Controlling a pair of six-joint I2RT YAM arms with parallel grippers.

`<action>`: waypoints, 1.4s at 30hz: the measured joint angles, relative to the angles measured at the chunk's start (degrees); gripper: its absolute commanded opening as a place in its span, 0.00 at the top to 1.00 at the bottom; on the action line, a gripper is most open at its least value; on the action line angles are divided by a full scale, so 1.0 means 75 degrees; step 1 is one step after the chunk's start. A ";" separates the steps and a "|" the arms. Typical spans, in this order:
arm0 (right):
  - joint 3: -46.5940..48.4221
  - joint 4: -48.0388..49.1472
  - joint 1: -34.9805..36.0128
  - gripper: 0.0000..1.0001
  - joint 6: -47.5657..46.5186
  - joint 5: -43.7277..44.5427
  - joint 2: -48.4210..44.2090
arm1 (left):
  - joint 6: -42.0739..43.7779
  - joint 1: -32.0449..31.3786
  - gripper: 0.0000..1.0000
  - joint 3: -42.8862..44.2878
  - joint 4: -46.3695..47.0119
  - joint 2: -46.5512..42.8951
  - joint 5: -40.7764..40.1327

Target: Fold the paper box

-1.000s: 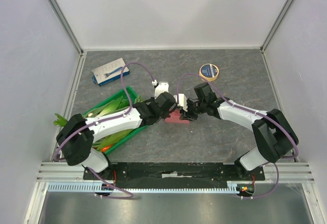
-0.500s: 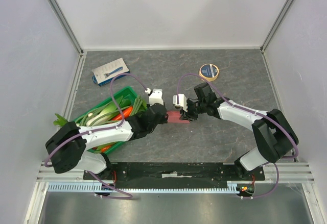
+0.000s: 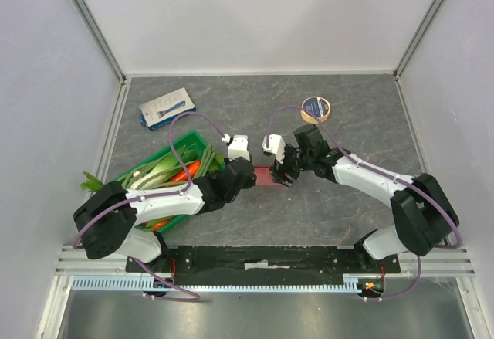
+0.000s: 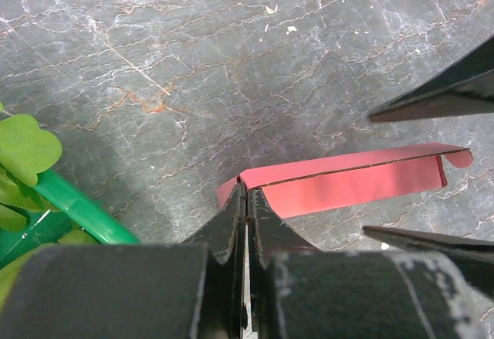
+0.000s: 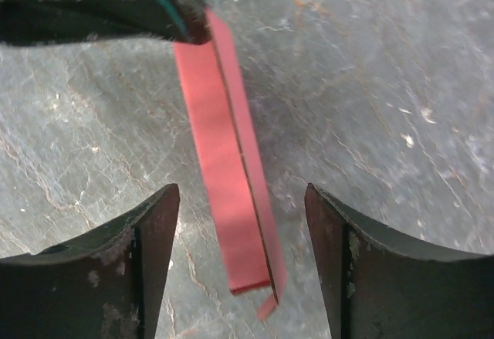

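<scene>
- top view: the paper box [image 3: 266, 175] was held above the grey table [image 3: 363, 123] between the two arms, partly folded up, with its pink walls standing. the left gripper [image 3: 250, 174] met its left end and the right gripper [image 3: 284, 171] hung over its right end. a green crate [image 3: 194, 135] of vegetables sat just beside the left arm.
- left wrist view: the left gripper [image 4: 247, 200] had its jaws pressed together on the near end of the paper box [image 4: 347, 184], pinching the thin card edge (only a sliver seemed caught).
- right wrist view: the right gripper [image 5: 241, 204] stood spread, with one finger on each side of the paper box [image 5: 224, 161] and a gap to the card on both sides.
- handling: i judged the card very light, thin and springy at its creases. it would crush easily and slide readily on the smooth stone. the best hold looked to be across the narrow width near an end, on the flat walls rather than the loose end flap, with a gentle squeeze.
</scene>
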 measured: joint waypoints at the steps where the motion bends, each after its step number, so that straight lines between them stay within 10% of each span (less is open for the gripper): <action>1: 0.0003 -0.0026 -0.0009 0.16 0.0280 0.0221 -0.0178 | -0.0003 -0.0012 0.98 0.0038 0.0006 0.0052 -0.0020; 8: 0.0396 -0.0965 -0.0061 0.06 0.2215 0.1725 -0.1483 | -0.0009 -0.0026 0.98 0.0172 -0.0020 0.0198 -0.0052; 15: 0.0997 -0.2463 -0.0434 0.62 0.4887 0.3060 -0.2646 | -0.0012 -0.0108 0.98 0.0227 -0.0093 0.0248 -0.0184; 42: 0.1329 -0.3348 0.0245 0.69 0.5246 0.3835 -0.0618 | -0.0009 -0.0140 0.98 0.0268 -0.0221 0.0233 -0.0221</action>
